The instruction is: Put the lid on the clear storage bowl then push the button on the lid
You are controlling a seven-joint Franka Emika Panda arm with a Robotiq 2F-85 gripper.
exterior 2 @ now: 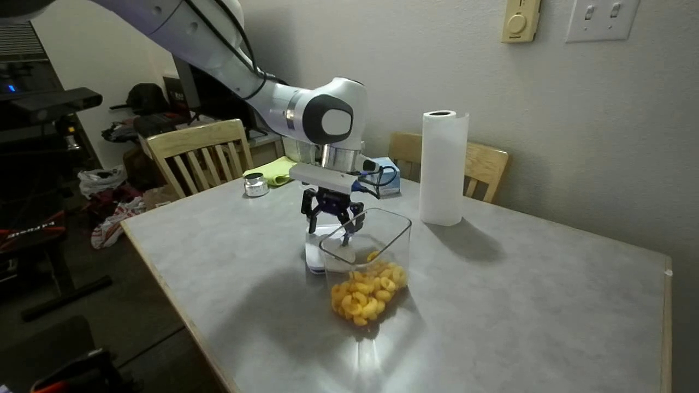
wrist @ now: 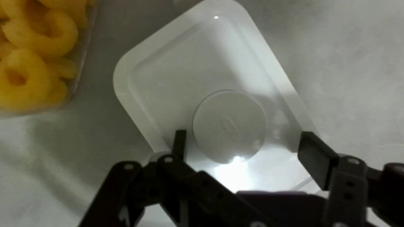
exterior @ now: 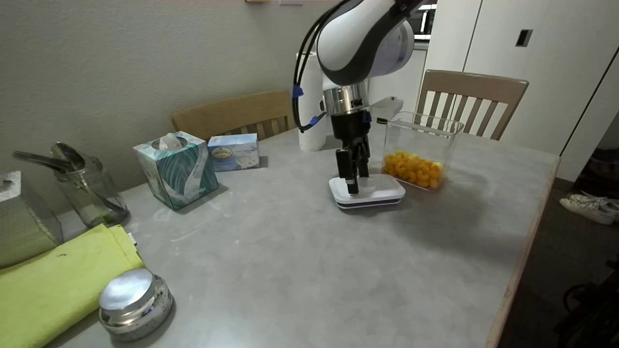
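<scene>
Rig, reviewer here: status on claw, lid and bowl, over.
Claw open, straddling the button. Lid on the table, beside the uncovered clear storage bowl. Possible obstacle: bowl stands taller than the lid, so probably lift first.

"TWININGS" [exterior: 222, 152] on a pale blue box [exterior: 244, 158], unreadable embossed mark [wrist: 230, 128] on the grey button [wrist: 229, 126]

Glossy plastic lid [wrist: 202, 75] on a smooth, low-sheen tabletop [exterior: 266, 270]
The button [wrist: 229, 126] set in the lid is smooth plastic; just beside the lid, the storage bowl [exterior: 418, 140] is clear, shiny plastic. Farther from the lid, the jar [exterior: 135, 304] is shiny metal, the cloth [exterior: 67, 285] matt, the paper roll [exterior 2: 443, 169] dull, a chair [exterior: 242, 111] wood.
</scene>
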